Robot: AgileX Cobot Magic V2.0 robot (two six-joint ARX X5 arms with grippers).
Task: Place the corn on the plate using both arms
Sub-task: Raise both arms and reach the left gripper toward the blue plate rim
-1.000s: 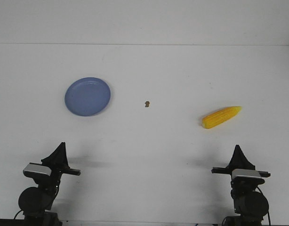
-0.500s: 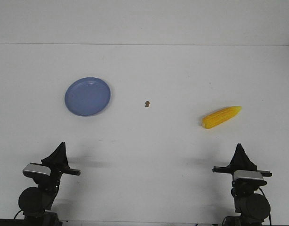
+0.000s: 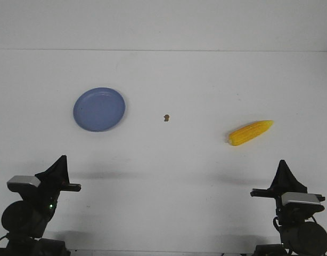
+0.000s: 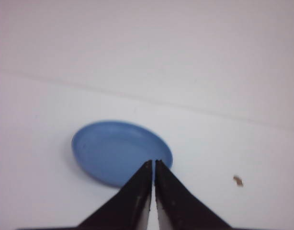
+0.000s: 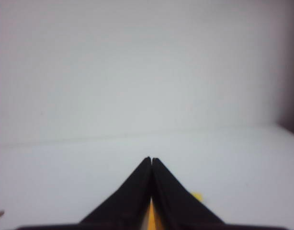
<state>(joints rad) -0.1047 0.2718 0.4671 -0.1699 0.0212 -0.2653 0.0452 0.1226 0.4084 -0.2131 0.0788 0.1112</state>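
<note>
Two black arms, each with a pointed black pincer, left and right, and a grey-silver camera block.

A white table fills most of the front view, matte and evenly lit. Its far edge is seen as a faint horizontal line toward 12 o'clock, backed by a plain white wall. Soft grey shadows are cast on the surface at 7 and 5 o'clock. A small brown speck is seen near the centre.

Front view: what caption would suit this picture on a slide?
Two closed grippers, left and right, wait near a blue plate and a corn lying apart.
</note>
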